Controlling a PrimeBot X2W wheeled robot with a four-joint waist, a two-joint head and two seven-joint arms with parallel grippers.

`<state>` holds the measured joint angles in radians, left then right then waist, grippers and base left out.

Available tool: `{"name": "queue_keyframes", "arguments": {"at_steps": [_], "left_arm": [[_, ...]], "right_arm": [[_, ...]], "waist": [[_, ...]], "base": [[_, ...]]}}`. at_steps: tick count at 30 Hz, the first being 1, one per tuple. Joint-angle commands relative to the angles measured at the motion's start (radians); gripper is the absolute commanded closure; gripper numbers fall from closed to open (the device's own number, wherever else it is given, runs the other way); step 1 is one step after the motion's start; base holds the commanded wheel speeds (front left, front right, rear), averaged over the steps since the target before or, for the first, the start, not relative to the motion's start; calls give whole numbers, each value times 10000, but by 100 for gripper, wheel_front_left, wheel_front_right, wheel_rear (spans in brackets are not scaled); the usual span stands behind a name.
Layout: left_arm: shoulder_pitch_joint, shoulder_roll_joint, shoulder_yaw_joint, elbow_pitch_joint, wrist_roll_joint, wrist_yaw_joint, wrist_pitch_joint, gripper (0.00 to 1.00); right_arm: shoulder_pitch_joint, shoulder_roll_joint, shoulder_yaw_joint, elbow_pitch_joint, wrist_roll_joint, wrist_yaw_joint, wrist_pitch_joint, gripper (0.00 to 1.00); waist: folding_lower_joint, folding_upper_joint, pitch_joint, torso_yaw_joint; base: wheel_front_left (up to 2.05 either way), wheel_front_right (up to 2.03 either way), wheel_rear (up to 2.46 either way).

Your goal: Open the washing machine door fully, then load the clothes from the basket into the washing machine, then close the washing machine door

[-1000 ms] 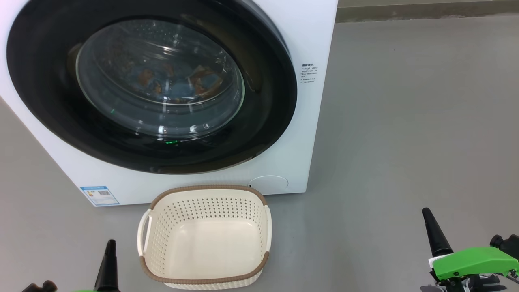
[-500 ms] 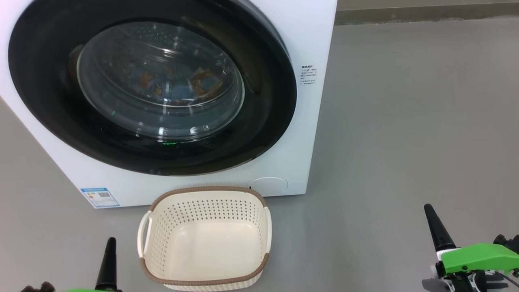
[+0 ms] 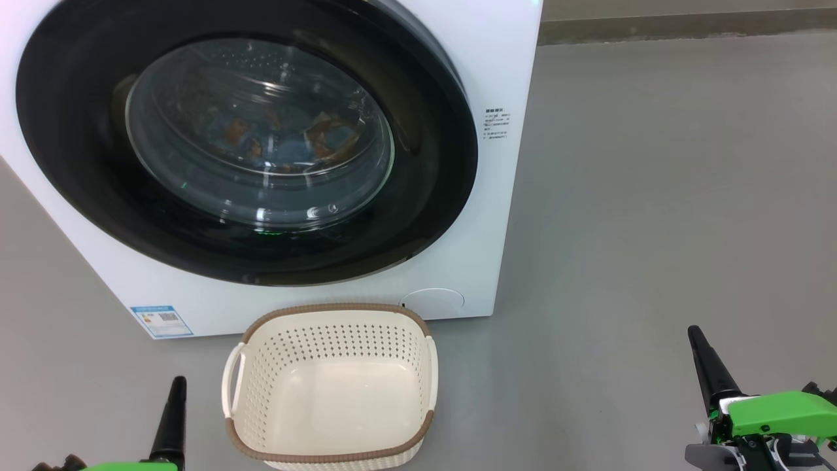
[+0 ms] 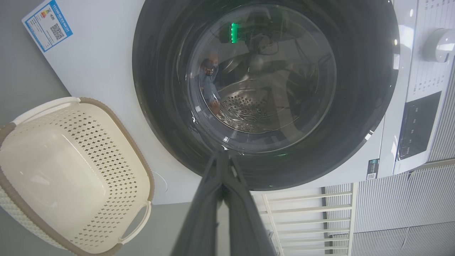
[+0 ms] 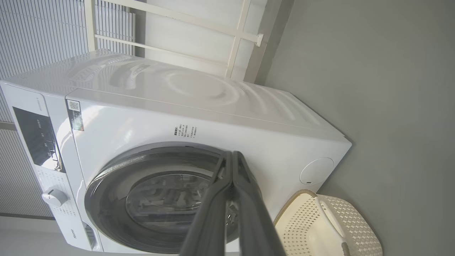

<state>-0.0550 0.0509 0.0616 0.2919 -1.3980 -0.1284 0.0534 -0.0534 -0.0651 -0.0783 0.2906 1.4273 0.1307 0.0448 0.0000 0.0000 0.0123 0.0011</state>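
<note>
The white washing machine (image 3: 516,59) stands on a grey floor (image 3: 654,196), its black-rimmed washing machine door (image 3: 431,170) closed against the front. The cream basket (image 3: 327,337) sits empty on the floor just before it. The clothes (image 3: 327,134), blue with orange-brown prints, lie inside the drum behind the glass. The left gripper (image 4: 222,153) and right gripper (image 5: 231,153) hang low either side of the basket, fingers pressed together, grasping nothing.

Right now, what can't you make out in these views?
The clothes: head view, behind the glass of the washing machine door; reflections hide how many there are.
The blue label: head view, print too small to read.
The control panel: right wrist view, dark, markings too small to read.
</note>
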Motion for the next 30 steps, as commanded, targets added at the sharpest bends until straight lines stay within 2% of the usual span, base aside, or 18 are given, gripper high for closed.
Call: {"name": "queue_keyframes", "arguments": {"at_steps": [1,19,30], "left_arm": [[-421,95,313,-348,-223,-20,89,100],[-530,-7,529,-470,-2100,-23,604,100],[-530,-7,528,-470,-2102,-23,603,100]], "right_arm": [[-459,-66,70,-317,220,4,85,100],[-537,82,-269,-463,1884,0,616,100],[-539,92,-283,-462,1872,0,627,100]], "waist": [[0,0,-4,0],[0,0,-92,-11],[0,0,-92,-11]], "base": [[0,0,0],[0,0,0],[0,0,0]]}}
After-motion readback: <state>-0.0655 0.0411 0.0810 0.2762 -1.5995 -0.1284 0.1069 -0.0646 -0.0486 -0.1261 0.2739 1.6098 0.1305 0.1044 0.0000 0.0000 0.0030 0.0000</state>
